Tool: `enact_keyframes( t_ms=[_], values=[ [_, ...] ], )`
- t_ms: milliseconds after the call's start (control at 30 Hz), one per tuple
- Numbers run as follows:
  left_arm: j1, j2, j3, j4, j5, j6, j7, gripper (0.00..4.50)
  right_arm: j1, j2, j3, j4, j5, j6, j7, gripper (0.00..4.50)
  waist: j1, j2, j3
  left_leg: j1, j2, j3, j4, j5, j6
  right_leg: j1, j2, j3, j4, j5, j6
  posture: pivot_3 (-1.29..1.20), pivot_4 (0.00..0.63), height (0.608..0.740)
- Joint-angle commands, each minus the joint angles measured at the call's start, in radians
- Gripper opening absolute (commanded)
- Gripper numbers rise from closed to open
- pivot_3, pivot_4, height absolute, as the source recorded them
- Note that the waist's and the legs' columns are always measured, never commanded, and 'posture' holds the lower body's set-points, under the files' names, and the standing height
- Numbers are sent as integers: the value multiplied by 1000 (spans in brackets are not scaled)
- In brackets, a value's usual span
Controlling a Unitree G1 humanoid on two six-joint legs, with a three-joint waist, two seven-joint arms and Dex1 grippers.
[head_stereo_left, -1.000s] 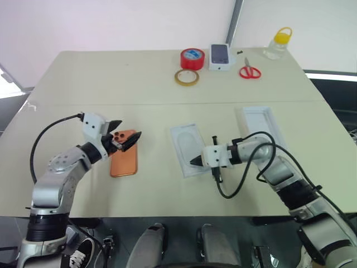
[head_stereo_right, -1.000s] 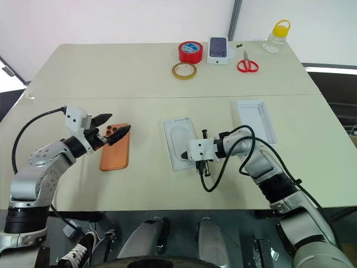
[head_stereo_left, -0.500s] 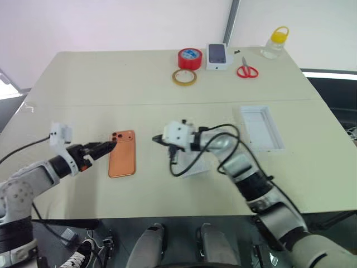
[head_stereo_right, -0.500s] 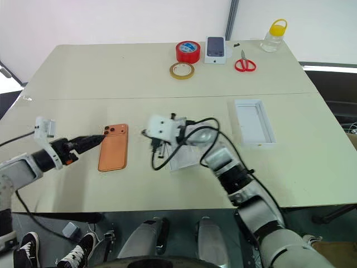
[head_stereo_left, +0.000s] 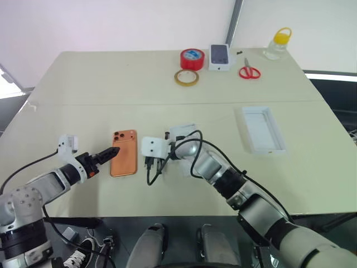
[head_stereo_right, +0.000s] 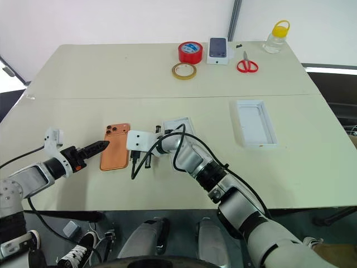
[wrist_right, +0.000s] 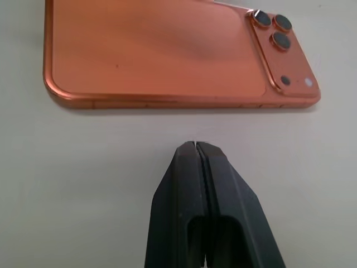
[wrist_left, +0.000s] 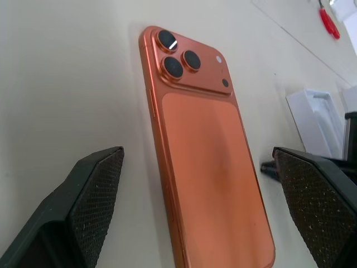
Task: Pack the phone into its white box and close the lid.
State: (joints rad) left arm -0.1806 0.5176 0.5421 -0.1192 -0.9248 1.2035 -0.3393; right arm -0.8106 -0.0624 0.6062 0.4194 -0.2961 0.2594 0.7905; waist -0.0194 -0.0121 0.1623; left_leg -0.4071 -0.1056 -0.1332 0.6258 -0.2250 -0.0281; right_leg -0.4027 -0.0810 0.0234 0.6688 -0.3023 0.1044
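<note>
The phone (head_stereo_left: 123,160) lies flat on the table (head_stereo_left: 83,89), back up with its camera cluster at the far end, and nothing holds it. The left gripper (head_stereo_left: 107,156) sits low just beside the phone's left edge with jaws spread wide and empty; the left wrist view has the phone between the two pads. The right gripper (wrist_right: 195,153) has its fingers pressed shut on nothing, tip aimed at the phone's right long edge and just short of it. Main risk: a closed tip nudging a flat, slick phone will likely slide or spin it away rather than lift an edge, and could drive it into the left fingers (wrist_left: 89,195) or skew it out from between them. A pinch on so thin a body could slip. The white box (head_stereo_left: 263,128) is close by on the right, so the carry is short, but a weak grip may drop it. The white box (head_stereo_right: 179,124) sits just behind the right arm, so that arm's cable could drag it.
</note>
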Motion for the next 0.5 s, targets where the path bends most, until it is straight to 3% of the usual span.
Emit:
enact_keyframes(
  t_ms=[33,267,500],
  values=[
    [-7,-17,-58,34,17,20,9,4500,-19,33,12,31,-11,10,1,41,0,2,-2,0,0,0,0,0,0,0,0,0,0,0,0,0,150,740],
    [-33,-89,-117,58,16,70,29,4500,-37,49,0,60,-16,5,-7,41,4,9,-9,1,-1,0,0,0,0,2,-1,0,-1,0,0,0,150,740],
    [-101,-174,-88,90,-25,159,71,4500,-34,42,-11,59,-16,3,-3,41,9,11,-11,5,-2,0,-1,-1,1,7,-1,-1,-3,0,0,0,150,740]
  ],
)
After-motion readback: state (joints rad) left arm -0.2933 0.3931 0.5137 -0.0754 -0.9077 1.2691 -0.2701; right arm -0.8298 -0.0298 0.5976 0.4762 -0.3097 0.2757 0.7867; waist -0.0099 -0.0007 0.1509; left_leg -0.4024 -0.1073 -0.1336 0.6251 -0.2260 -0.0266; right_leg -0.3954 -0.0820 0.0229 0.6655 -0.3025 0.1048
